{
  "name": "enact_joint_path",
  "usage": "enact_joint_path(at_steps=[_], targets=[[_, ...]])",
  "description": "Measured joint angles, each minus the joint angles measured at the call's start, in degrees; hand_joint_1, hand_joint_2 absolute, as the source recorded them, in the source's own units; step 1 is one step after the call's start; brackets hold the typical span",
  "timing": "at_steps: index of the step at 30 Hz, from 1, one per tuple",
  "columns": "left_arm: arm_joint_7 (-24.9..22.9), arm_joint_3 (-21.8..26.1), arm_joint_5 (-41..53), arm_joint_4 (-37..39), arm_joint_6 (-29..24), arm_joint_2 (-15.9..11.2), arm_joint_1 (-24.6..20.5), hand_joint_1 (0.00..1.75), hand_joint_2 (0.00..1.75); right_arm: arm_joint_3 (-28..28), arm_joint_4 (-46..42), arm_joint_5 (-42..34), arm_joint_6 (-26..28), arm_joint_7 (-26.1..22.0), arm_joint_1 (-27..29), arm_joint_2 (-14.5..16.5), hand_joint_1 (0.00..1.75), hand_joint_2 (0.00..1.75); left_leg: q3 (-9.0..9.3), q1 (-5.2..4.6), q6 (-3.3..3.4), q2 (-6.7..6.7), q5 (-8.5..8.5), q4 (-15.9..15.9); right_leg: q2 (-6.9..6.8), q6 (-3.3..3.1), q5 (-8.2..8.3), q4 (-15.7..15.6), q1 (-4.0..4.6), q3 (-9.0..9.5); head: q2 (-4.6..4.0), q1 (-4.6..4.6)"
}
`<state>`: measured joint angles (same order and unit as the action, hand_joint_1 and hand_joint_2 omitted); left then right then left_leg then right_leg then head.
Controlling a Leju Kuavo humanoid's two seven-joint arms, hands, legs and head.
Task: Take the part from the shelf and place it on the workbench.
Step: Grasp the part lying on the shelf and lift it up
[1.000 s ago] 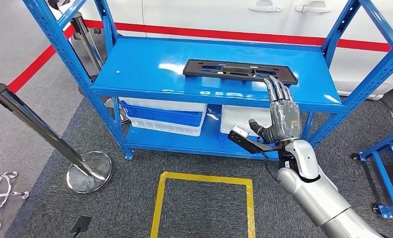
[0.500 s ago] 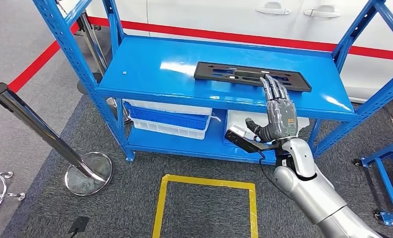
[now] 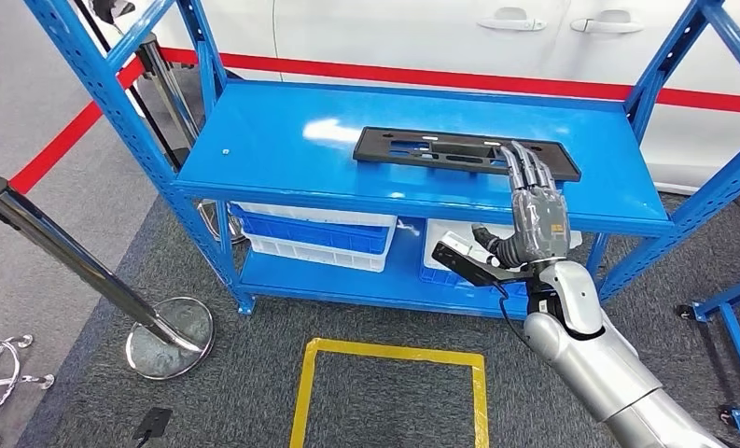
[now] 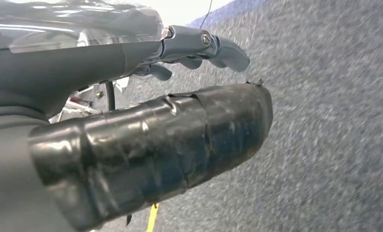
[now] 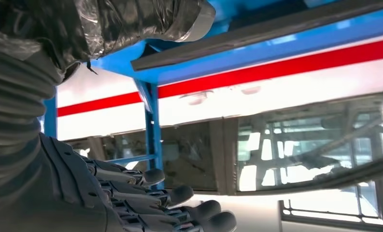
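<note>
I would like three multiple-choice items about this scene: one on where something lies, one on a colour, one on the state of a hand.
1. Where does the flat black slotted plastic part lie?
A. on the top board of the blue metal shelf
B. on the lower board
C. on the grey carpet

2. What colour is the taped square outline on the floor in front of the shelf?
A. red
B. yellow
C. white

3. How is the right hand?
A. closed around the part and lifting it
B. fingers stretched out, tips at the part's near edge, nothing held
C. hanging down by the floor

Answers:
1 A, since the part rests flat on the top board.
2 B, since the tape is yellow.
3 B, since the fingers are straight and hold nothing.
</note>
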<state>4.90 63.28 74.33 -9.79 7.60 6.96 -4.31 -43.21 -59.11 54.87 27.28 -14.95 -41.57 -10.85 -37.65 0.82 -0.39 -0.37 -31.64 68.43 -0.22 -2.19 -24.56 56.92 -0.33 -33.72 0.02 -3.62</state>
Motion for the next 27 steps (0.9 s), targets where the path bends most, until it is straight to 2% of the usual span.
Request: enact_joint_path(at_steps=[1, 2, 3, 4, 5, 6, 7, 8, 12, 14, 16, 17, 18, 19, 20, 21, 22, 23, 25, 27], targets=[[0.0, 0.0, 0.0, 0.0, 0.0, -0.06, 0.03, 0.0, 0.0, 0.0, 0.03, 0.0, 0.0, 0.0, 0.08, 0.05, 0.0, 1.75, -2.2, 0.11, -0.23, 0.01, -0.95, 3.51, 0.0, -0.02, -0.23, 0.05, -0.01, 0.21, 0.0, 0.0], [0.0, 0.0, -0.01, 0.0, 0.01, -0.11, 0.08, 0.0, 0.0, 0.0, 0.04, 0.0, 0.0, 0.0, 0.23, 0.1, 0.0, 1.75, -3.72, 0.22, -0.41, 0.02, -0.88, 5.46, 0.02, 0.04, -0.52, 0.13, -0.03, 0.47, 0.0, -0.01], [0.0, 0.0, -0.01, 0.0, 0.01, -0.14, 0.12, 0.0, 0.0, 0.0, 0.06, 0.0, 0.0, 0.0, 0.35, 0.14, 0.0, 1.75, -4.22, 0.34, -0.56, 0.04, 0.36, 5.3, 0.04, 0.14, -0.86, 0.26, -0.07, 0.78, 0.0, -0.01], [0.0, 0.0, -0.01, 0.0, 0.01, -0.18, 0.15, 0.0, 0.0, 0.0, 0.07, 0.0, 0.0, 0.0, 0.42, 0.14, 0.0, 1.75, -3.53, 0.46, -0.65, 0.07, 2.64, 2.81, 0.06, 0.31, -1.26, 0.45, -0.13, 1.16, 0.0, -0.01], [0.0, 0.0, 0.0, 0.0, 0.01, -0.24, 0.15, 0.0, 0.0, 0.0, 0.07, 0.01, 0.0, 0.0, 0.43, 0.15, 0.0, 1.75, -2.06, 0.55, -0.71, 0.16, 5.22, -1.24, 0.07, 0.56, -1.76, 0.73, -0.21, 1.52, 0.0, 0.0], [0.0, -0.01, 0.01, 0.01, 0.01, -0.28, 0.13, 0.0, 0.0, 0.0, 0.07, 0.01, 0.0, 0.0, 0.36, 0.15, 0.0, 1.75, -0.44, 0.47, -0.69, 0.22, 6.95, -4.88, 0.11, 0.88, -2.24, 1.07, -0.19, 1.71, 0.0, -0.01], [0.0, -0.01, 0.01, 0.01, 0.01, -0.32, 0.09, 0.0, 0.0, 0.0, 0.07, 0.01, 0.0, 0.0, 0.28, 0.16, 0.0, 1.75, 0.8, 0.38, -0.48, 0.23, 7.93, -7.69, 0.15, 1.19, -2.63, 1.4, -0.14, 1.76, 0.01, -0.02], [0.01, -0.01, 0.01, 0.01, 0.01, -0.33, 0.07, 0.0, 0.0, 0.0, 0.07, 0.01, 0.01, 0.0, 0.23, 0.16, 0.0, 1.75, 1.41, 0.26, -0.18, 0.22, 8.05, -9.09, 0.19, 1.47, -2.87, 1.61, -0.06, 1.69, 0.01, -0.01], [0.14, -0.02, 0.01, 0.02, 0.02, -0.3, 0.06, 0.0, 0.0, 0.0, 0.07, 0.02, 0.12, 0.02, 0.1, 0.16, 0.0, 1.75, 1.83, 0.21, 1.47, 0.1, 7.47, -9.6, 0.23, 2.4, -3.63, 2.08, -0.02, 1.46, 0.0, 0.01], [0.21, -0.01, 0.04, 0.02, 0.01, -0.29, -0.01, 0.0, 0.0, 0.0, 0.15, 0.12, 0.18, 0.03, -0.07, 0.16, 0.0, 1.75, 2.3, 0.36, 2.18, 0.11, 7.29, -9.89, 0.23, 2.83, -5.73, 6.07, -0.17, -0.38, 0.0, 0.04], [0.24, -0.02, 0.12, 0.02, 0.0, -0.29, -0.06, 0.0, 0.0, 0.0, 0.67, 0.5, 0.21, 0.14, -0.16, 0.15, 0.0, 1.75, 2.56, 0.28, 2.62, 0.08, 6.98, -9.91, 0.23, 3.03, -8.76, 14.08, -0.25, -4.79, 0.0, 0.05], [0.24, -0.02, 0.18, 0.02, -0.01, -0.29, -0.05, 0.0, 0.0, 0.0, 1.1, 0.78, 0.22, 0.23, -0.12, 0.14, 0.0, 1.75, 2.69, 0.22, 2.73, 0.04, 6.82, -9.9, 0.23, 3.05, -9.51, 17.43, -0.26, -6.99, 0.0, 0.05], [0.24, -0.02, 0.25, 0.02, -0.02, -0.29, -0.04, 0.0, 0.0, 0.0, 1.62, 1.1, 0.21, 0.44, -0.09, 0.14, 0.0, 1.75, 2.89, 0.16, 2.78, -0.03, 6.64, -9.89, 0.23, 3.0, -9.21, 19.12, -0.27, -8.48, 0.0, 0.05], [0.24, -0.02, 0.39, 0.02, -0.03, -0.29, -0.04, 0.0, 0.0, 0.0, 2.2, 1.46, 0.16, 0.8, -0.15, 0.15, 0.0, 1.75, 3.15, 0.11, 2.77, -0.1, 6.43, -9.87, 0.23, 2.86, -7.8, 18.54, -0.26, -8.8, 0.0, 0.05], [0.24, -0.05, 0.55, 0.02, -0.03, -0.29, -0.06, 0.0, 0.0, 0.0, 3.03, 1.8, 0.1, 1.28, -0.4, 0.16, 0.0, 1.75, 3.52, 0.05, 2.71, -0.17, 6.19, -9.87, 0.24, 2.6, -5.29, 15.59, -0.23, -7.89, 0.0, 0.05], [0.23, -0.11, 0.74, 0.02, -0.03, -0.26, -0.12, 0.0, 0.0, 0.0, 4.43, 2.08, 0.05, 1.79, -0.9, 0.19, 0.0, 1.75, 3.89, 0.02, 2.63, -0.22, 5.92, -9.87, 0.24, 2.22, -2.65, 11.29, -0.12, -6.26, 0.0, 0.06], [0.2, -0.19, 0.95, 0.02, -0.03, -0.23, -0.22, 0.0, 0.0, 0.0, 6.11, 2.26, 0.05, 2.17, -1.55, 0.21, 0.0, 1.75, 4.13, -0.08, 2.51, -0.26, 5.7, -9.87, 0.24, 1.86, -0.79, 7.56, 0.03, -4.7, 0.0, 0.04], [0.15, -0.28, 1.09, 0.02, -0.02, -0.2, -0.36, 0.0, 0.0, 0.01, 8.14, 2.31, 0.17, 2.32, -2.35, 0.23, 0.0, 1.75, 4.18, -0.14, 2.3, -0.32, 5.55, -9.84, 0.24, 1.56, 0.3, 4.4, 0.24, -3.34, 0.0, 0.05], [0.03, -0.37, 1.25, 0.02, 0.01, -0.19, -0.56, 0.0, 0.0, 0.07, 12.18, 2.17, 0.63, 2.2, -3.59, 0.27, 0.0, 1.75, 4.01, -0.15, 1.74, -0.41, 5.51, -9.93, 0.23, 1.31, 0.16, 2.42, 0.57, -2.45, 0.0, 0.07], [-0.04, -0.4, 1.27, 0.01, 0.02, -0.23, -0.63, 0.0, 0.0, 0.19, 15.53, 1.89, 0.96, 2.09, -4.21, 0.34, 0.0, 1.75, 4.14, -0.18, 1.11, -0.36, 5.31, -10.09, 0.22, 1.11, 0.1, 1.6, 0.35, -1.93, 0.0, 0.08]])
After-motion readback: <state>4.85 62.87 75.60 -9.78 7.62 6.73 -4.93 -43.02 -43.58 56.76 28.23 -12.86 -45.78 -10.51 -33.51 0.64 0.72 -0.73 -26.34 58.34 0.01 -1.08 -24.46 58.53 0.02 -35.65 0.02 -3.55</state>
